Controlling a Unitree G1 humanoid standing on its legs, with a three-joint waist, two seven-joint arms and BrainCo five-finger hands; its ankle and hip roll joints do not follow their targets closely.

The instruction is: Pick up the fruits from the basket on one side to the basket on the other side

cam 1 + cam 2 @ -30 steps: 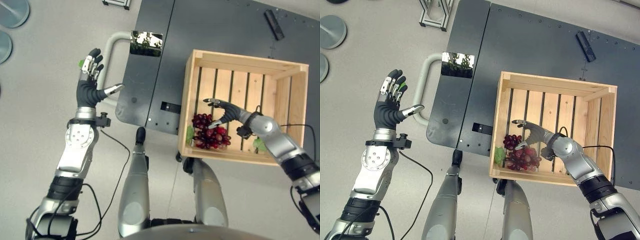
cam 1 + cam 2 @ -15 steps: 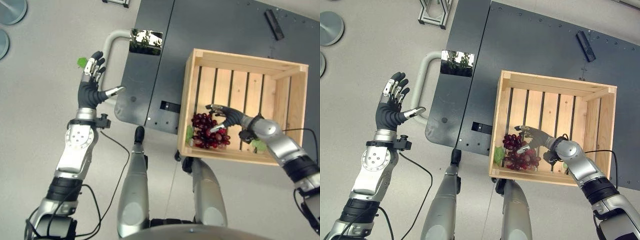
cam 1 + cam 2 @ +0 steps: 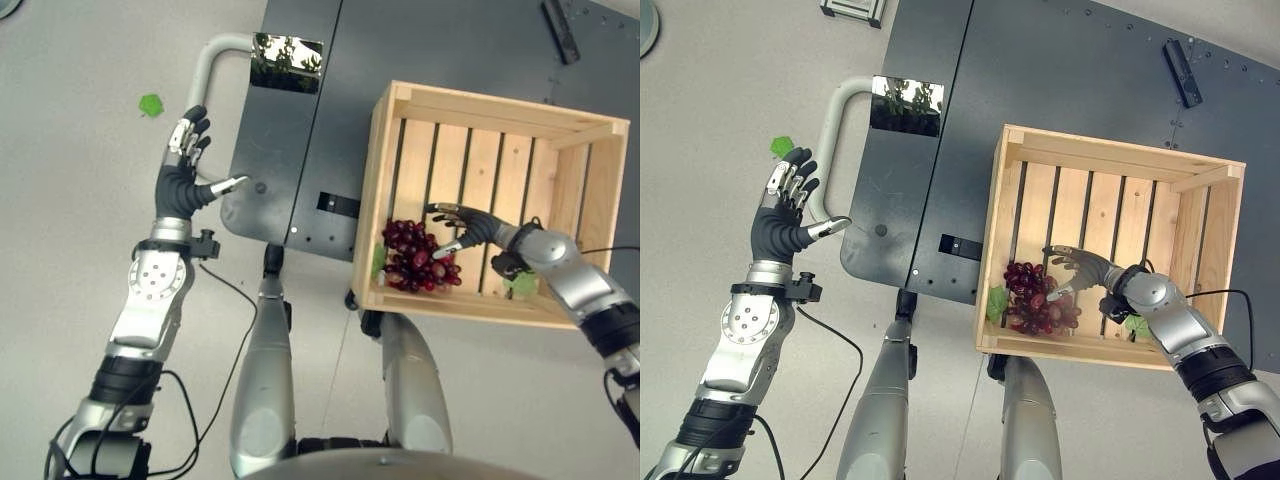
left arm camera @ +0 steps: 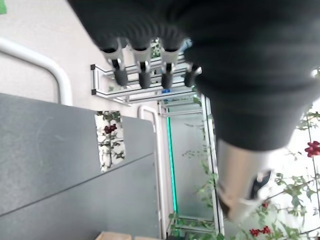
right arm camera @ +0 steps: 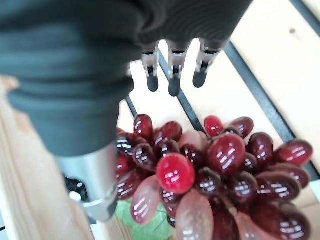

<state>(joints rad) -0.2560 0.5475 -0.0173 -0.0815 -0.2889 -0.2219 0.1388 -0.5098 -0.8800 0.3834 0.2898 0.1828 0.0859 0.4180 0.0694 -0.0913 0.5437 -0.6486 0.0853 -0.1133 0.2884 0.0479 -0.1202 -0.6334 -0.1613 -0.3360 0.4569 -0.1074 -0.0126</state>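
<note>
Right hand (image 3: 1083, 270) hovers spread over grapes (image 3: 1037, 298) in crate (image 3: 1110, 165); loose cluster may slip; left hand (image 3: 785, 215) open, idle.

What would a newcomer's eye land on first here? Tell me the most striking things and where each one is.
First, the bunch of dark red grapes lying in the near left corner of the pale slatted wooden crate, which sits on a dark grey metal platform. The right robot hand hovers open just above the grapes. The left robot hand is raised open over the grey floor, beside the platform's curved handle.
</note>
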